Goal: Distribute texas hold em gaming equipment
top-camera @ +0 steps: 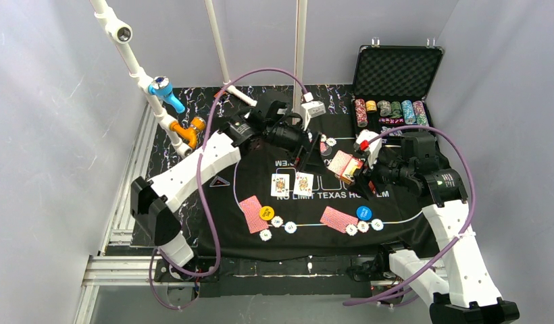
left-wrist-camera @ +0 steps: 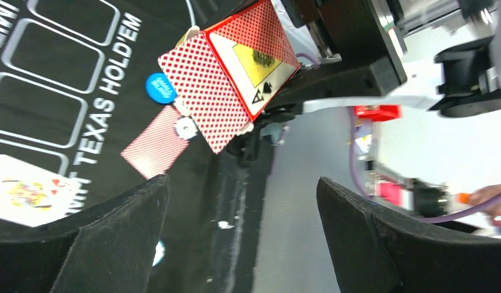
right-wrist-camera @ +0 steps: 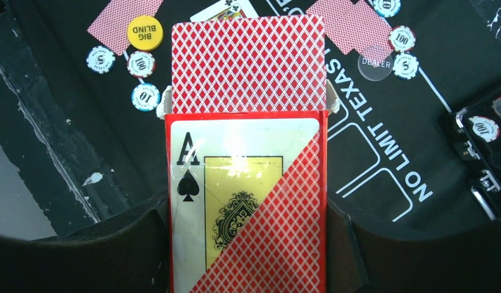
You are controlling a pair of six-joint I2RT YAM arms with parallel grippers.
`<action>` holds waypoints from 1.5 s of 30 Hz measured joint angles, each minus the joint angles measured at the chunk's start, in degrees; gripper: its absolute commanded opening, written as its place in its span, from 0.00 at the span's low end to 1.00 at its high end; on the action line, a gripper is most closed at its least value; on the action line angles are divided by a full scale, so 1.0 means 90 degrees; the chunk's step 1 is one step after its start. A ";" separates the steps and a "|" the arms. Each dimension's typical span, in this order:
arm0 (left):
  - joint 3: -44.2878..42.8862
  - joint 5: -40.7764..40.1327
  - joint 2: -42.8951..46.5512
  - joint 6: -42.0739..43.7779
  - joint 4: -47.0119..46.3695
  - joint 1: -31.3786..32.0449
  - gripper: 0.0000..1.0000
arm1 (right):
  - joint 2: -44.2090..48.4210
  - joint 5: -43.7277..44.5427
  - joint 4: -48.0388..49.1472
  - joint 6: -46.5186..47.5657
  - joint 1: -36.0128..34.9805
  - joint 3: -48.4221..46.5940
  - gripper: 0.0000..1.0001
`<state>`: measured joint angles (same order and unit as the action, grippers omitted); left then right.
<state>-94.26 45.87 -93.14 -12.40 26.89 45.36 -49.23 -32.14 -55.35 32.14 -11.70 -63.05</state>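
Right gripper (right-wrist-camera: 245, 232) clamps the card box (right-wrist-camera: 236, 165) — red-backed cards (right-wrist-camera: 248, 61) jutting out; left gripper (left-wrist-camera: 241, 186) gapes wide, empty.

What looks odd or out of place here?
A red-backed card sticks half out of the box clamped in the right gripper. On the mat, two face-down piles lie tilted, while the face-up pair sits straight.

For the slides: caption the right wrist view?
Right pincer grips the card box, red-backed cards protruding, above the felt mat.
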 measured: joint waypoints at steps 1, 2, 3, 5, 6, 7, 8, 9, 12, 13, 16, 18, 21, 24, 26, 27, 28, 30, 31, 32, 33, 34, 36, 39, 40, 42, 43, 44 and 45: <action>-0.0005 0.0124 -0.0092 -0.0265 -0.0102 0.0002 0.89 | -0.0005 -0.0010 -0.0012 0.0083 0.0000 0.0000 0.01; -0.0010 0.0236 -0.0221 -0.0525 -0.0223 0.0005 0.89 | -0.0002 -0.0029 -0.0015 0.0141 0.0000 0.0000 0.01; -0.0010 0.0323 -0.0355 -0.0787 -0.0342 0.0002 0.88 | 0.0000 -0.0041 -0.0012 0.0172 0.0000 0.0000 0.01; -0.0015 0.0406 -0.0588 -0.1166 -0.0517 0.0002 0.86 | 0.0000 -0.0092 -0.0012 0.0253 0.0000 0.0000 0.01; -0.0017 0.0430 -0.0724 -0.1362 -0.0600 0.0002 0.84 | 0.0002 -0.0119 -0.0012 0.0284 -0.0002 0.0000 0.01; -0.0019 0.0444 -0.0843 -0.1520 -0.0661 0.0002 0.82 | 0.0002 -0.0134 -0.0010 0.0304 -0.0005 0.0000 0.01; -0.0022 0.0461 -0.0954 -0.1668 -0.0719 0.0005 0.79 | 0.0002 -0.0158 -0.0010 0.0316 -0.0005 0.0000 0.01; -0.0024 0.0474 -0.1052 -0.1802 -0.0787 0.0012 0.76 | 0.0002 -0.0172 -0.0010 0.0321 -0.0005 0.0000 0.01; -0.0024 0.0459 -0.1200 -0.2021 -0.0848 0.0017 0.63 | 0.0000 -0.0221 -0.0002 0.0335 -0.0005 -0.0007 0.01; -0.0024 0.0464 -0.1214 -0.2074 -0.0848 0.0017 0.57 | 0.0000 -0.0219 -0.0005 0.0340 -0.0007 -0.0007 0.01; -0.0046 0.0481 -0.1209 -0.2176 -0.0911 0.0007 0.39 | 0.0000 -0.0206 -0.0015 0.0362 -0.0012 -0.0007 0.01; -0.0046 0.0510 -0.1197 -0.2227 -0.0974 0.0000 0.28 | 0.0000 -0.0175 -0.0034 0.0403 -0.0012 -0.0007 0.01; -0.0032 0.0588 -0.1127 -0.2300 -0.1112 -0.0080 0.16 | 0.0000 -0.0138 -0.0087 0.0440 -0.0012 -0.0007 0.01; 0.0017 0.0656 -0.1054 -0.2438 -0.1377 -0.0199 0.03 | 0.0007 -0.0163 -0.0095 0.0457 -0.0012 -0.0007 0.01; 0.0056 0.0695 -0.1035 -0.2545 -0.1593 -0.0262 0.00 | 0.0012 -0.0175 -0.0092 0.0457 -0.0012 -0.0007 0.01; 0.0092 0.0724 -0.1025 -0.2589 -0.1698 -0.0287 0.00 | 0.0012 -0.0180 -0.0092 0.0457 -0.0019 -0.0007 0.01; 0.0117 0.0753 -0.1020 -0.2625 -0.1763 -0.0301 0.00 | 0.0012 -0.0185 -0.0090 0.0457 -0.0024 -0.0007 0.01; 0.0141 0.0811 -0.1020 -0.2669 -0.1853 -0.0304 0.01 | 0.0012 -0.0185 -0.0085 0.0457 -0.0029 -0.0007 0.01; 0.0153 0.0828 -0.1018 -0.2684 -0.1885 -0.0306 0.16 | 0.0012 -0.0185 -0.0080 0.0457 -0.0032 -0.0007 0.01; 0.0175 0.0845 -0.1008 -0.2696 -0.1923 -0.0316 0.34 | 0.0012 -0.0185 -0.0078 0.0457 -0.0034 -0.0007 0.01; 0.0202 0.0860 -0.0998 -0.2703 -0.1950 -0.0328 0.49 | 0.0012 -0.0185 -0.0073 0.0457 -0.0034 -0.0007 0.01; 0.0221 0.0865 -0.0993 -0.2715 -0.1953 -0.0335 0.62 | 0.0012 -0.0187 -0.0070 0.0457 -0.0034 -0.0007 0.01; 0.0260 0.0843 -0.0981 -0.2715 -0.1943 -0.0350 0.75 | 0.0012 -0.0187 -0.0070 0.0457 -0.0034 -0.0007 0.01; 0.0323 0.0792 -0.0964 -0.2798 -0.1933 -0.0367 0.76 | 0.0012 -0.0189 -0.0066 0.0454 -0.0036 -0.0007 0.01; 0.0325 0.0784 -0.0964 -0.2817 -0.1936 -0.0367 0.76 | 0.0012 -0.0189 -0.0063 0.0452 -0.0036 -0.0007 0.01; 0.0325 0.0760 -0.0964 -0.2815 -0.1943 -0.0342 0.74 | 0.0012 -0.0192 -0.0022 0.0427 -0.0036 -0.0007 0.01; 0.0325 0.0736 -0.0964 -0.2812 -0.1936 -0.0301 0.72 | 0.0012 -0.0194 0.0002 0.0420 -0.0036 -0.0007 0.01; 0.0325 0.0721 -0.0969 -0.2812 -0.1931 -0.0262 0.70 | 0.0010 -0.0202 0.0027 0.0403 -0.0036 -0.0007 0.01; 0.0325 0.0707 -0.0971 -0.2812 -0.1928 -0.0209 0.67 | 0.0007 -0.0216 0.0044 0.0396 -0.0036 -0.0007 0.01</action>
<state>-91.33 52.23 -101.89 -37.71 9.54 43.48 -49.17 -34.09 -54.96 35.70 -12.03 -63.11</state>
